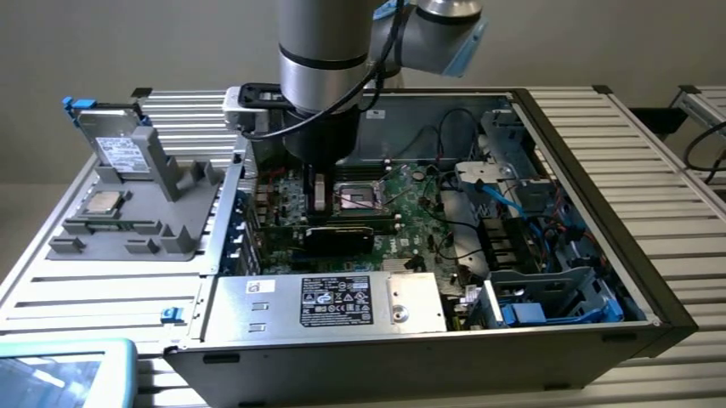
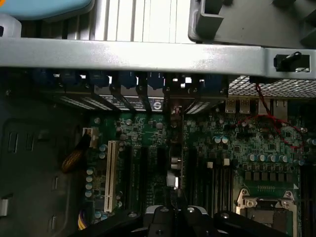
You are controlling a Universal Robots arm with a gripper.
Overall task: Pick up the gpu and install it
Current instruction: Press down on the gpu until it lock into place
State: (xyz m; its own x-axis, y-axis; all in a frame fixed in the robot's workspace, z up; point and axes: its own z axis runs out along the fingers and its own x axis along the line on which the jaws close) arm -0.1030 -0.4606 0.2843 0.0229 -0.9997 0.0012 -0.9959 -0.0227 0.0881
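The gpu (image 1: 337, 237) stands upright on the motherboard (image 1: 414, 212) inside the open computer case (image 1: 590, 212), its black face turned toward the exterior camera. My gripper (image 1: 322, 204) comes straight down onto its top edge and looks shut on it. In the wrist view the gpu (image 2: 172, 163) appears edge-on as a thin dark strip running from my gripper (image 2: 175, 213) to the rear slot brackets (image 2: 157, 103), in line with a black expansion slot. Whether it sits fully in the slot cannot be told.
On the exterior view's left a grey fixture (image 1: 170, 212) carries a silver drive with blue tabs (image 1: 122, 146), a processor (image 1: 102, 202) and a memory stick (image 1: 114, 225). The CPU socket (image 1: 360, 197), cables (image 1: 499, 191) and power supply (image 1: 340, 302) crowd the case. A white slot (image 2: 109, 173) lies beside the card.
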